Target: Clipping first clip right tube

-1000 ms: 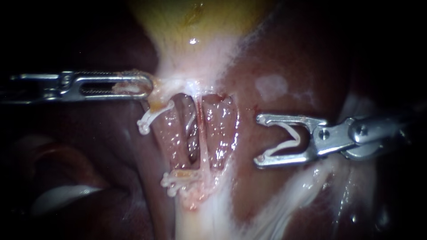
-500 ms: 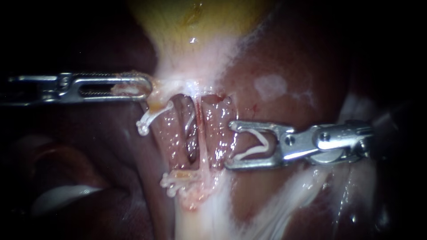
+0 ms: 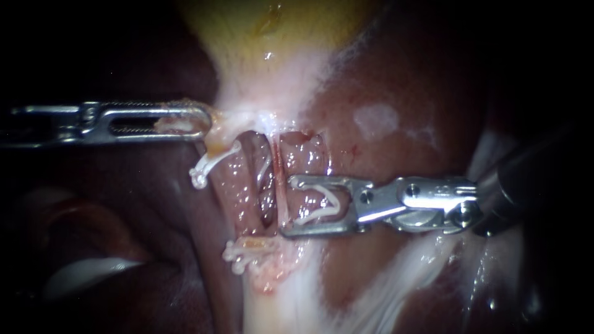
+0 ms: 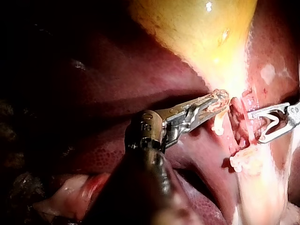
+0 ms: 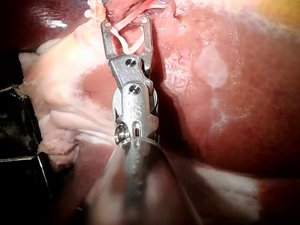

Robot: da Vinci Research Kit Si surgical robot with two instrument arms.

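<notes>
So, right tube [image 3: 276,167]: looks thin, soft, slippery; I'd catch it mid-length.
right instrument [image 3: 288,207]: jaws spread, cradling clip [image 3: 334,201], tips at that tube.
left instrument [image 3: 201,120]: jaws pinching tissue [image 3: 213,120] near it.

Grips pale tissue [image 4: 213,104] under the yellow gallbladder [image 4: 197,33] with the left instrument's end effector [image 4: 221,97]. Carries a white clip [image 4: 273,123], spread wide, in the right instrument's end effector [image 4: 255,126], tips just beside the red tube [image 4: 240,119]. Three closed clips [image 4: 217,125] between, dark liver [image 4: 140,61] around.

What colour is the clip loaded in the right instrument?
White. The clip shows best in the endoscope view.
</notes>
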